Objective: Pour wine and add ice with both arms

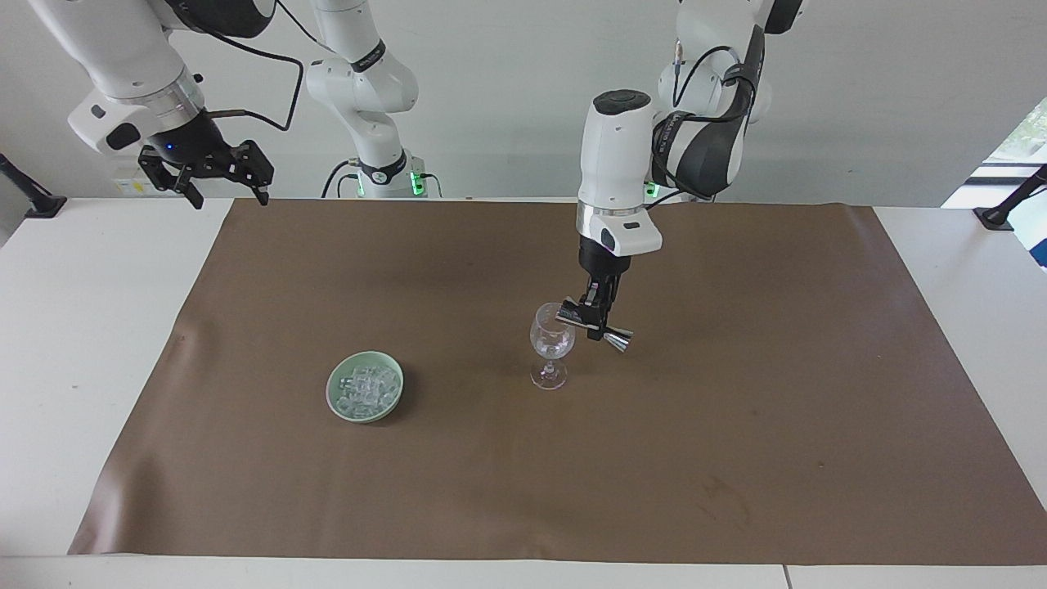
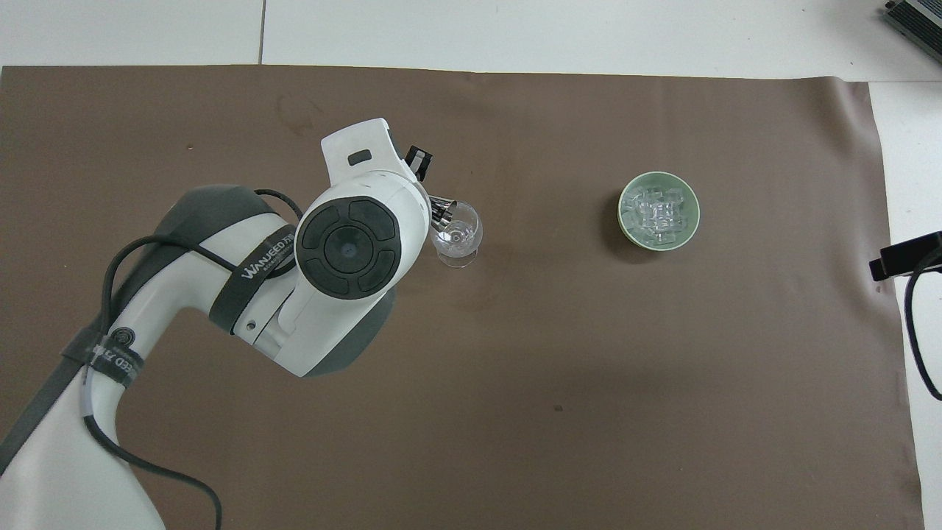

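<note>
Left pincer (image 1: 598, 321), clenched on the jigger (image 1: 595, 325), tips it at the wine glass (image 1: 551, 345) mid-frame; pour slowly, spout over the rim. Right pincer (image 1: 219, 182) waits released, upper left.

Only legible txt: "WANJEED" on the black strap (image 2: 259, 266) round the left arm (image 2: 221, 294); rest unreadable.

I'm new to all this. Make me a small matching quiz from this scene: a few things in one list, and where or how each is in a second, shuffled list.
Things:
1. ice
2. wine glass
3. metal jigger
4. right hand

Descriptions:
A. open, up over the table's edge
B. heaped in the green bowl
C. tipped over a rim, gripped by the left hand
D. standing upright on the brown mat

Pairs: 1-B, 2-D, 3-C, 4-A
</note>
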You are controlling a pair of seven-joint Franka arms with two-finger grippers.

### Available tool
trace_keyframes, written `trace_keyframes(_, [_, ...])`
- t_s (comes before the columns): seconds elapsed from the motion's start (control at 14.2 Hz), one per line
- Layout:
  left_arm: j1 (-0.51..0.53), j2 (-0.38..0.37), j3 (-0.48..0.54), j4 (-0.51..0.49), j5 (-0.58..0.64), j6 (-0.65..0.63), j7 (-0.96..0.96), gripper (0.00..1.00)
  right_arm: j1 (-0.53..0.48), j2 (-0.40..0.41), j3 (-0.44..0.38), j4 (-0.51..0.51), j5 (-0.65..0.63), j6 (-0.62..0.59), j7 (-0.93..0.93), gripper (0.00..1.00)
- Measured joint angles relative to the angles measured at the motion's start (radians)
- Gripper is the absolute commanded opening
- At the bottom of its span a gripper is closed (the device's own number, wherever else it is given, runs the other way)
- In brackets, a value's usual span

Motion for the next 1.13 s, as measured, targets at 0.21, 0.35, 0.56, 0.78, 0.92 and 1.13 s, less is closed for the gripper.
trace_keyframes(0.21, [0.009,-0.001,0.010,0.009,-0.054,0.000,0.008,0.00,0.000,0.000,0.000,0.000,0.000,0.000,0.000,1.00])
trace_keyframes(0.35, [0.030,-0.005,0.015,0.016,-0.165,0.000,0.038,0.00,0.000,0.000,0.000,0.000,0.000,0.000,0.000,1.00])
trace_keyframes(0.56, [0.071,-0.015,0.017,0.018,-0.315,-0.008,0.066,0.00,0.000,0.000,0.000,0.000,0.000,0.000,0.000,1.00])
trace_keyframes(0.78, [0.117,-0.026,0.017,0.018,-0.471,-0.044,0.110,0.00,0.000,0.000,0.000,0.000,0.000,0.000,0.000,1.00])
trace_keyframes(0.92, [0.157,-0.030,0.017,0.018,-0.574,-0.081,0.162,0.00,0.000,0.000,0.000,0.000,0.000,0.000,0.000,1.00])
trace_keyframes(1.13, [0.228,-0.032,0.018,0.018,-0.717,-0.145,0.226,0.00,0.003,0.000,0.003,-0.001,0.001,0.011,0.000,1.00])
